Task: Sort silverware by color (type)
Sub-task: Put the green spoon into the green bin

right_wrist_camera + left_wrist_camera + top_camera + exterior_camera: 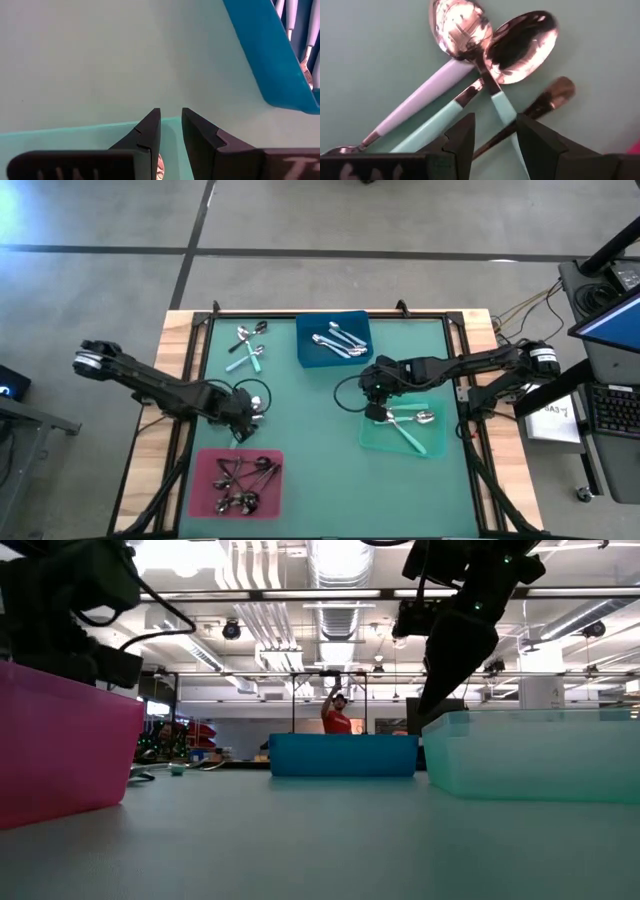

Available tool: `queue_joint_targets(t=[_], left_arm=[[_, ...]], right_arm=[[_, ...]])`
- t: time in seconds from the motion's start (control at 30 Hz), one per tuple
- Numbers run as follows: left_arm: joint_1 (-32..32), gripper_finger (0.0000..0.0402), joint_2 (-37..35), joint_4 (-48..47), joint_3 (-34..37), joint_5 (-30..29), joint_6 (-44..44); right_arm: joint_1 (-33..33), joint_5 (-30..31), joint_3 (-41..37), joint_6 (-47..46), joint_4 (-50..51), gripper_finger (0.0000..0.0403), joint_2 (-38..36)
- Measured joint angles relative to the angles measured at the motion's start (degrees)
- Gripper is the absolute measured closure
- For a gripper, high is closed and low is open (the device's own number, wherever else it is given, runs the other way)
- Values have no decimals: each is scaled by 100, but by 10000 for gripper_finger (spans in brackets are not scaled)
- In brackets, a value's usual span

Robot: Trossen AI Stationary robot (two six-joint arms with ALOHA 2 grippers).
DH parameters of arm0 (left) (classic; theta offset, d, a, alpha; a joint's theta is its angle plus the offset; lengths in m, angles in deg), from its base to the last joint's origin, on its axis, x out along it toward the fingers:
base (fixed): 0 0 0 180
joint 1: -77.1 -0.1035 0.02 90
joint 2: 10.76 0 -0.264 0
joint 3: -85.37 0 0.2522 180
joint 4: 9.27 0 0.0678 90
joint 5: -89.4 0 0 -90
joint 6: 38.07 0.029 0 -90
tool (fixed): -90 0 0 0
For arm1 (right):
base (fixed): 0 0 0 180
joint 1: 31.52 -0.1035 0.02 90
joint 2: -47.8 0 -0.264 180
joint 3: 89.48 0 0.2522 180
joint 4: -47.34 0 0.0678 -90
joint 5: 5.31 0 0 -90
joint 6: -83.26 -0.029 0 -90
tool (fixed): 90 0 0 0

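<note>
Dark fingers (465, 140) of the left gripper (495, 142) were seen spread, straddling a teal spoon (502, 107) handle in a small cluster lying on the mat (310, 410), beside the pink tray (200, 480). Right gripper (170, 127) was held over the green tray (370, 438) edge, fingers slightly parted, nothing pinched. Silver spoons (340, 340) were noted in the blue tray (305, 350); loose spoons (247, 348) lay beside it.

Bright ceiling lights (330, 560), glare on spoon bowls (520, 47), blurred near fingers (145, 137)
</note>
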Motion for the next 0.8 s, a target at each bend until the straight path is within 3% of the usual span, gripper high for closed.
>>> queue_joint_targets(t=[0.3, 0.63, 0.8], left_arm=[[0, 274, 445, 933, 0, -9, -121], [0, 274, 465, 642, 0, -190, -888], [14, 274, 419, 430, -7, 202, -1203]], right_arm=[[-2, -2, -33, 80, 0, 335, 0], [-2, -2, -48, 89, -7, 335, 0], [-2, -2, -48, 92, -7, 335, 0]])
